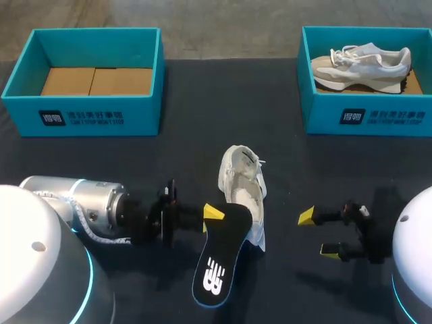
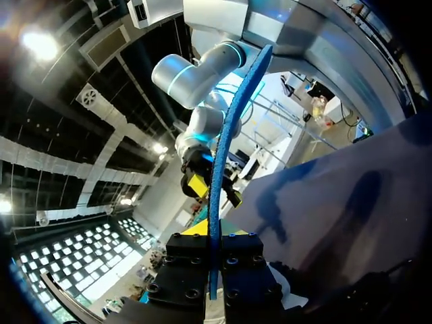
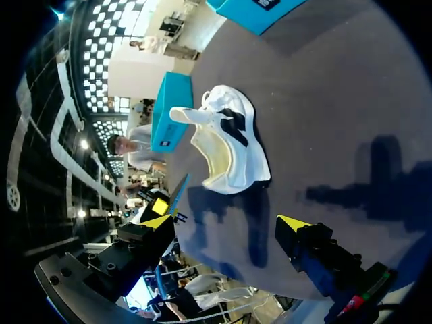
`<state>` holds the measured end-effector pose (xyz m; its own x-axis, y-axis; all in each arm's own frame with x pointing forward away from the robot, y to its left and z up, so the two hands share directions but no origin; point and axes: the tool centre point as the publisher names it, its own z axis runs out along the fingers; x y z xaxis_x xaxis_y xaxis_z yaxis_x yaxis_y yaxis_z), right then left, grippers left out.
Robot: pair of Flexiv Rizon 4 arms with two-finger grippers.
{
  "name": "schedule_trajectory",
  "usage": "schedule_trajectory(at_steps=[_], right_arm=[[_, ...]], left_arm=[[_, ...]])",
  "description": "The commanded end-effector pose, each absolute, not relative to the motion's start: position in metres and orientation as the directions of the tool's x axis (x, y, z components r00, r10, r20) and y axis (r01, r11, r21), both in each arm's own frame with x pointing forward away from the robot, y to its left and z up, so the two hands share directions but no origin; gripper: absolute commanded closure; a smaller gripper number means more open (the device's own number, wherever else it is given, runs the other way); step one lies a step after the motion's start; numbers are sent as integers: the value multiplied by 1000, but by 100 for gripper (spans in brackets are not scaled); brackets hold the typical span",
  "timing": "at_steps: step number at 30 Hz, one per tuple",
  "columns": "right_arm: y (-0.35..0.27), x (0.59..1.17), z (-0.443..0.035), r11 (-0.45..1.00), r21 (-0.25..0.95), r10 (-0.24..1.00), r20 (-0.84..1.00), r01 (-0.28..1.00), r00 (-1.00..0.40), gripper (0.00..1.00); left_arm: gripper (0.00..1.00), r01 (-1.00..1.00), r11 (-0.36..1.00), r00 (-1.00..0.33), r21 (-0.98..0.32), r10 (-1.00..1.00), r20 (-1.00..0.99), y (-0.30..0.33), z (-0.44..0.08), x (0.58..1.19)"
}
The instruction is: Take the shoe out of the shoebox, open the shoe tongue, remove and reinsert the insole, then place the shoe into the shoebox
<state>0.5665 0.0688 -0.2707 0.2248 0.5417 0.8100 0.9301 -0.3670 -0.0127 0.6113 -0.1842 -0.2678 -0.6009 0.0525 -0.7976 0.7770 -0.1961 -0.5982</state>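
Left pincer (image 1: 214, 216) gripping insole (image 1: 217, 263), shoe (image 1: 244, 183) beside (white)

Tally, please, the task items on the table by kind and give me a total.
Shoeboxes: 2, the left shoebox and the right shoebox
Shoes: 2, the boxed shoe and the loose shoe
Insoles: 1, the insole in the left end effector
Total: 5
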Motion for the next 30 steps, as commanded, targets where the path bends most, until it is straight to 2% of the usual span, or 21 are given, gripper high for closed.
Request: schedule_trajectory(at_steps=[1, 11, 30], right_arm=[[87, 578, -282, -356, -27, 551, 801, 934, 234, 0], [99, 590, -287, -419, -58, 473, 838, 906, 273, 0], [114, 595, -291, -390, -75, 485, 830, 918, 273, 0]], left_arm=[[100, 777, -210, -599, -594, 48, -800, -194, -273, 616], [100, 779, -222, -591, -587, 56, -805, -198, -273, 621], [100, 765, -205, -616, -610, 43, -787, -197, -280, 624]])
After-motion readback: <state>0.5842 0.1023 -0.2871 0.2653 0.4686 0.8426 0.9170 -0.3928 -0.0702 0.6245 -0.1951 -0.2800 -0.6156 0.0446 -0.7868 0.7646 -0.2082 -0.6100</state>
